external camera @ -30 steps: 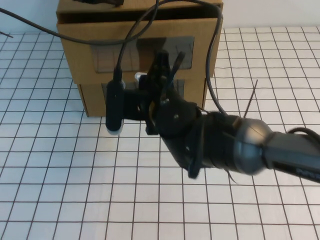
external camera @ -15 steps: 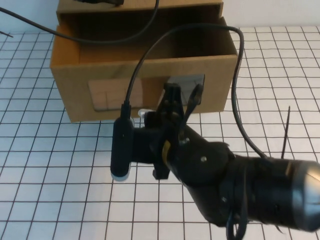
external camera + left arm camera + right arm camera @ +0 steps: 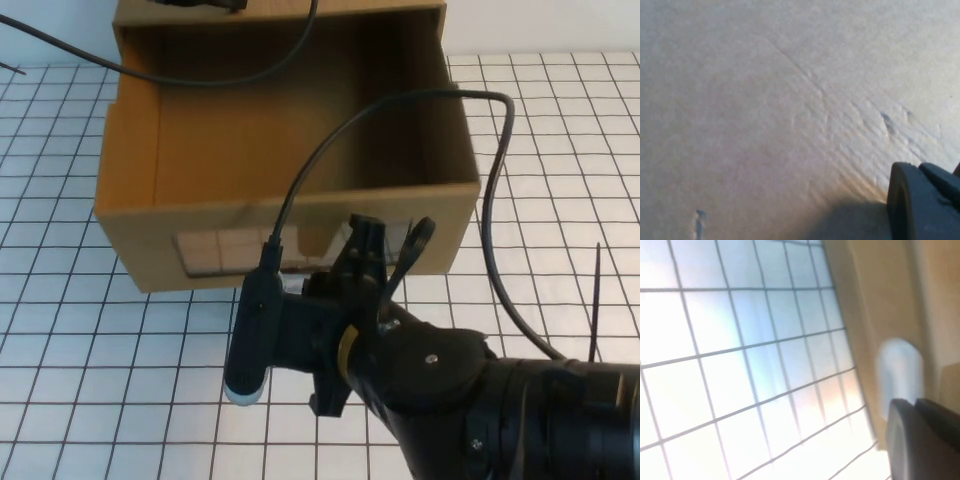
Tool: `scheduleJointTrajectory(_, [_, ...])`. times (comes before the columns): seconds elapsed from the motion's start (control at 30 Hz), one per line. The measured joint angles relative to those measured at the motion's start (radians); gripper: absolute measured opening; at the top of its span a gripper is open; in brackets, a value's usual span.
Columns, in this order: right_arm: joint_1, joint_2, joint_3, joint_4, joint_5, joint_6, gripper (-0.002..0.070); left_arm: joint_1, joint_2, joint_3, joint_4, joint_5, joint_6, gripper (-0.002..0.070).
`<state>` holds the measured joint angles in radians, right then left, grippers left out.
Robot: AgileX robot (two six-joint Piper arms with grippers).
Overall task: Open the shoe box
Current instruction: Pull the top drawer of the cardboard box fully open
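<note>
**SHOE BOX, CARDBOARD: OPEN, RIGHT TOOL AT FRONT WALL**

Item: brown shoe box [image 3: 135, 245], standing on the far half of the surface [image 3: 80, 380], which is white with a dark grid. The top is open to the high view and the bare brown inside walls and floor show. At the far edge the box runs under a cardboard cover.

Right tool [image 3: 372, 232]: clenched, its tips up against the outer face of the near front wall, near that wall's middle. Whether it pinches anything cannot be told. In the right wrist view a white rounded piece [image 3: 900, 370] lies against the cardboard just ahead of the tool; what it is cannot be told.

Left tool [image 3: 922, 205]: pressed close to a plain cardboard face. Its state cannot be told.

Markings: one glossy rectangular patch [image 3: 225, 250] on the front wall, showing on both sides of the right tool. No writing on it can be read.

Other: a black cable [image 3: 400, 100] arching over the box, and a dark cylinder with a pale end [image 3: 250, 340] beside the right wrist.
</note>
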<state>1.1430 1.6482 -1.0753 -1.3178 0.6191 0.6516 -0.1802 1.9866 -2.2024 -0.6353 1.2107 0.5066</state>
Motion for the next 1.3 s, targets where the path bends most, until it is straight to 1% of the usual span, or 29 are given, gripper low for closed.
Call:
scheduleJointTrajectory(0.13, [0.002,-0.002,0.0,0.045,0.009,0.055,0.0005,0.0,0.0,0.0,0.0,0.0,-0.002,-0.0002])
scheduleJointTrajectory(0.27, [0.022,-0.03,0.0,0.101,0.027,0.072,0.0081,0.0,-0.002,0.0,0.0,0.0,-0.002,-0.0002])
scheduleJointTrajectory(0.37, [0.072,-0.086,0.0,0.144,0.073,0.078,0.0099,0.0,-0.011,-0.002,0.0,0.009,-0.002,-0.0002])
scheduleJointTrajectory(0.47, [0.127,-0.157,0.0,0.165,0.13,0.078,0.0091,0.0,-0.025,-0.021,-0.002,0.035,-0.002,-0.0002])
scheduleJointTrajectory(0.53, [0.145,-0.206,0.0,0.172,0.15,0.078,0.0076,0.0,-0.044,-0.042,-0.016,0.041,-0.003,-0.0002])
scheduleJointTrajectory(0.63, [0.141,-0.277,-0.008,0.176,0.189,0.078,0.0047,0.0,-0.091,-0.083,-0.043,0.043,-0.003,-0.0002])
scheduleJointTrajectory(0.73, [0.105,-0.323,-0.044,0.18,0.249,0.078,0.0018,0.0,-0.149,-0.104,-0.048,0.046,0.003,-0.0002])
scheduleJointTrajectory(0.83, [0.029,-0.352,-0.1,0.205,0.289,0.054,-0.0003,0.0,-0.199,-0.106,-0.03,0.051,0.012,-0.0002])
scheduleJointTrajectory(0.93, [-0.106,-0.366,-0.16,0.295,0.308,-0.019,-0.0008,0.0,-0.241,-0.102,0.017,0.054,0.014,-0.0002])
scheduleJointTrajectory(1.1, [-0.387,-0.37,-0.223,0.549,0.316,-0.207,-0.001,0.0,-0.314,-0.025,0.093,0.056,0.014,-0.0002])
scheduleJointTrajectory(1.2, [-0.55,-0.394,-0.223,0.739,0.316,-0.325,-0.0011,0.0,-0.384,0.073,0.138,0.054,0.016,-0.0002])
scheduleJointTrajectory(1.3, [-0.707,-0.446,-0.223,0.941,0.316,-0.444,-0.0011,0.0,-0.47,0.214,0.174,0.001,0.03,-0.0002])
